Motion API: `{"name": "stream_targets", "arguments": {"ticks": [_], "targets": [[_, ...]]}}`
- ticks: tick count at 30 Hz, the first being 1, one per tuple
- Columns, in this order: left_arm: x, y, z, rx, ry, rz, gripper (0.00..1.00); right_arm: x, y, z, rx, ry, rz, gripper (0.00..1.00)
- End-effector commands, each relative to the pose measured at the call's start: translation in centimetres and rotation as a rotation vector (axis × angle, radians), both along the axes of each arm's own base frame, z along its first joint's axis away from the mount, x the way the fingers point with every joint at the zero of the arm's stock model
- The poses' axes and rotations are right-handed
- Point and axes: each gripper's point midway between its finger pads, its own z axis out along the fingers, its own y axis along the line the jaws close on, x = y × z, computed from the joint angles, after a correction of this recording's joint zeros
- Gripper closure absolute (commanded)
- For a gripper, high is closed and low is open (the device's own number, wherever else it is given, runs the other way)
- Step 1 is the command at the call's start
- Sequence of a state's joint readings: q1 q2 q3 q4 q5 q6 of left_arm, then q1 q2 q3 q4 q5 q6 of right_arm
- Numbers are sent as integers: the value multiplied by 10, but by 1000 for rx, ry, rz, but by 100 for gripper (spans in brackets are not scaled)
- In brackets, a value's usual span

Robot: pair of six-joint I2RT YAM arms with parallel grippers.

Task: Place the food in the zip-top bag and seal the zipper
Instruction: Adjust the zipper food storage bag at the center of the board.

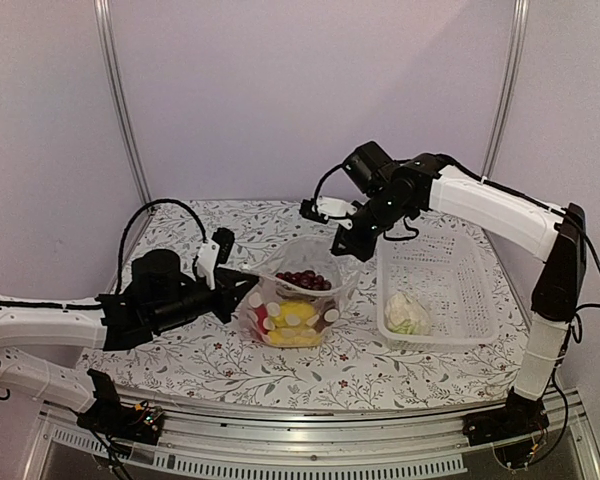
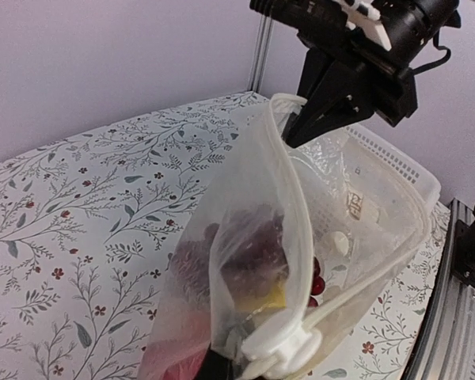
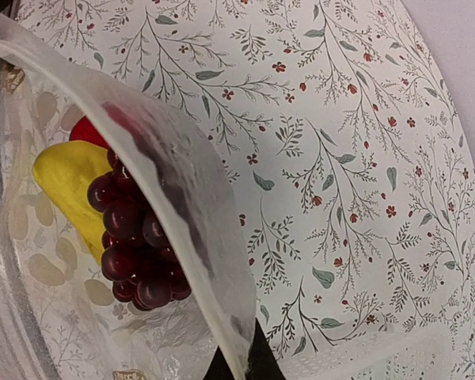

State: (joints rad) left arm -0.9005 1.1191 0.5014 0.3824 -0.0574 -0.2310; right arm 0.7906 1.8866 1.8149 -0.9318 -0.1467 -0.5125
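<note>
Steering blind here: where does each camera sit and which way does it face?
Top external: above, behind the bases, looking down; both arms, zip-top bag, basket.
Left wrist: at the bag's rim, facing the right gripper; left gripper barely shows.
Right wrist: looks into the bag at grapes; own fingertip at bottom.
Shared: bag and grapes, all three.

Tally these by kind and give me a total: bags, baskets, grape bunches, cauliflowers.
Zip-top bag: 1
White basket: 1
Grape bunch: 1, inside the bag
Cauliflower: 1, in the basket
Total: 4
The yellow pieces in the bag are too bunched together to count, so they are left out.
</note>
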Motion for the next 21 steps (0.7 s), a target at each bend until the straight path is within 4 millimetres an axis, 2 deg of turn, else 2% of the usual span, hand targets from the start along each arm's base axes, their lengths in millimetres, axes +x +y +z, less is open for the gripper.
{"name": "stream_targets", "arguments": {"ticks": [1,6,9,10,13,15,18,21], "targets": [[1,-3,3,-26,-17,-2,100,-16,-4,42,70,-19,29,97],[4,-7,2,-40,-17,-3,100,-22,-4,41,70,11,43,96],[7,-10,-7,-27,5,5,100,-24,-2,36,70,31,47,93],[8,-10,-8,-27,11,8,100,-24,-2,35,67,35,47,89],[8,-12,-12,-29,21,8,100,-25,-4,33,57,50,41,62],[8,-13,-12,-31,21,8,100,-28,-9,38,55,41,41,49],[6,-12,-12,-35,19,11,100,-27,-20,57,84,1,24,39],[5,-11,-11,-33,17,13,100,-26,-35,74,115,-23,-6,35]]}}
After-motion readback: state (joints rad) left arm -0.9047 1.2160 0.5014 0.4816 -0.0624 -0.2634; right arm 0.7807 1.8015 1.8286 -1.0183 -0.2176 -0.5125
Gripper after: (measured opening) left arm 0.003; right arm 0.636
